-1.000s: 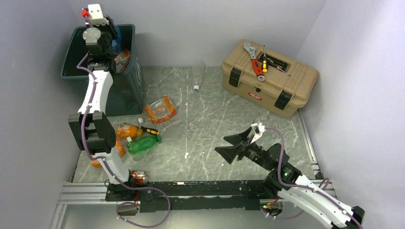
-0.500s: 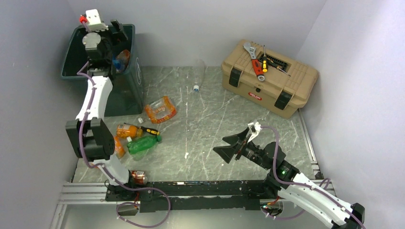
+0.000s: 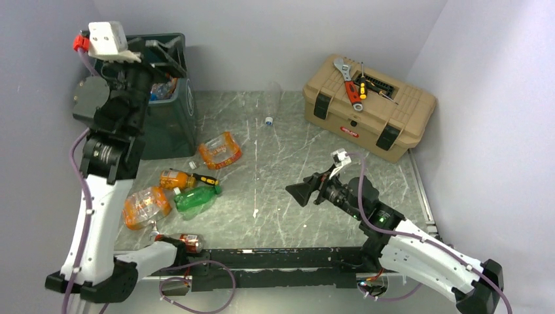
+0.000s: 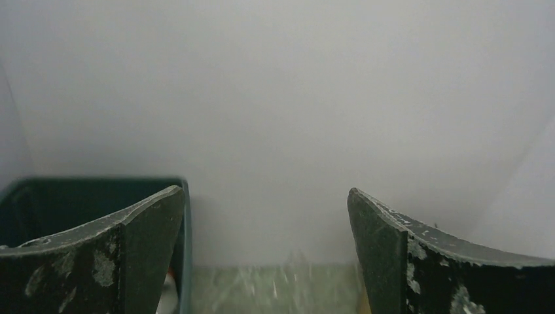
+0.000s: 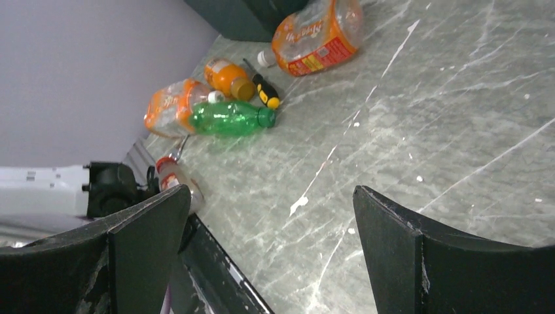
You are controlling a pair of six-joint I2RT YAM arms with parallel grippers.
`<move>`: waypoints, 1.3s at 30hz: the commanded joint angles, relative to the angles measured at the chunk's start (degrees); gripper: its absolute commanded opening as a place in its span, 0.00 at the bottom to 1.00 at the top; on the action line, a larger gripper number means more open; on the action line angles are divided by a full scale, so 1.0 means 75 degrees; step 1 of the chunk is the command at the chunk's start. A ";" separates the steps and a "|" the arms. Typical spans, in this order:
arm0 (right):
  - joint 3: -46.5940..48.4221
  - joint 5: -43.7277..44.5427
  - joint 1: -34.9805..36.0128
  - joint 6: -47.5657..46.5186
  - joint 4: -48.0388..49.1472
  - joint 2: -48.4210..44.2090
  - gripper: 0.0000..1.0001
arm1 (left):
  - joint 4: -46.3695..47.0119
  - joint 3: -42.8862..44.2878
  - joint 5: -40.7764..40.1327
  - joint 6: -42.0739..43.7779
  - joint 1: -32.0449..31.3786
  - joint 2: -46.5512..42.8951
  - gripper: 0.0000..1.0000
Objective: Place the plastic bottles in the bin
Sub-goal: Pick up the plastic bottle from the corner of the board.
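Note:
The dark green bin (image 3: 171, 124) stands at the far left with bottles (image 3: 160, 88) inside. My left gripper (image 3: 167, 57) hangs open and empty above its rim; the left wrist view shows the gripper (image 4: 265, 203) facing the wall, the bin's edge (image 4: 185, 216) beside one finger. On the floor lie a large orange bottle (image 3: 219, 150), an orange bottle (image 3: 177, 179), a green bottle (image 3: 195, 199), a crushed bottle (image 3: 145, 206), a small red-label bottle (image 3: 190, 243) and a clear bottle (image 3: 273, 98). My right gripper (image 3: 302, 196) hovers open mid-floor, facing the green bottle (image 5: 229, 118).
A tan toolbox (image 3: 366, 108) with a wrench and screwdrivers on top stands at the back right. A yellow-handled screwdriver (image 3: 206, 179) lies against the orange and green bottles. Walls close in the left, back and right. A metal rail (image 3: 262, 258) runs along the near edge.
My left gripper opened over the bin, then the arm rose and pulled back toward the camera. My right gripper shifted a little toward the back.

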 commanded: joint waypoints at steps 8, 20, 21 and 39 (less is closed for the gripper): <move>0.1006 0.2733 0.0006 -0.0264 0.0308 0.1851 0.98 | -0.4371 -0.1317 -0.0020 0.0723 -0.2316 -0.0080 1.00; 0.3753 0.4151 -0.0255 -0.0799 0.1730 0.7290 0.90 | -0.2015 -0.4993 0.1861 0.0645 -0.2699 -0.2120 0.99; 0.4161 0.4132 -0.0360 -0.0817 0.1661 0.7739 0.91 | -0.1941 -0.5170 0.1901 0.0613 -0.2705 -0.2173 0.99; 0.9508 0.3278 -0.1459 -0.1486 0.0027 1.2603 0.88 | -0.1753 -0.5819 0.1953 0.0217 -0.2720 -0.2474 1.00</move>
